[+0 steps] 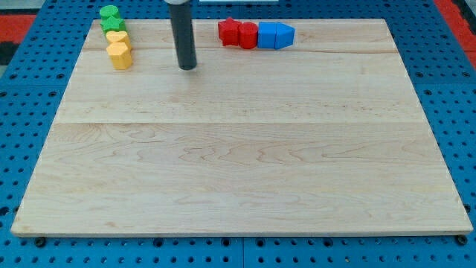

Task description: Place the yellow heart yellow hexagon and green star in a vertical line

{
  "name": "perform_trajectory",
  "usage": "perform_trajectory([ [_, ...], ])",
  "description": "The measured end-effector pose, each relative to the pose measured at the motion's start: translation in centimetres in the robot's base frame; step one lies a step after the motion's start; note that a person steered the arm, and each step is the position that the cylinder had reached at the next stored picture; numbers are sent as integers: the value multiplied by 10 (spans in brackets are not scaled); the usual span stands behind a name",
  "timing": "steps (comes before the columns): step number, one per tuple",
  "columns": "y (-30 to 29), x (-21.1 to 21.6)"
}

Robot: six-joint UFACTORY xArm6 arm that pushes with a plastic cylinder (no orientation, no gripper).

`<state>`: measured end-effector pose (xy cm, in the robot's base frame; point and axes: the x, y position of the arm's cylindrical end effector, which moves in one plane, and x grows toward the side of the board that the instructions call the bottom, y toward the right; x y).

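smooth wooden board (238,149), my tip (187,68)

**Bright, even light, soft shadows**

The light is bright and even over the wooden board (245,149), with no strong glare. My tip (187,68) throws only a small soft shadow. Small far blocks look slightly soft.

Robotics lab bench: a pale wooden table (245,171) rests on blue perforated panels (33,112) (regular hole grid), with small coloured blocks (256,34) and a dark rod (182,33) above it.
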<state>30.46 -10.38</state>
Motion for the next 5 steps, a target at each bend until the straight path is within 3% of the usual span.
perform_trajectory([
  [2, -33, -28],
  [5, -84, -13],
])
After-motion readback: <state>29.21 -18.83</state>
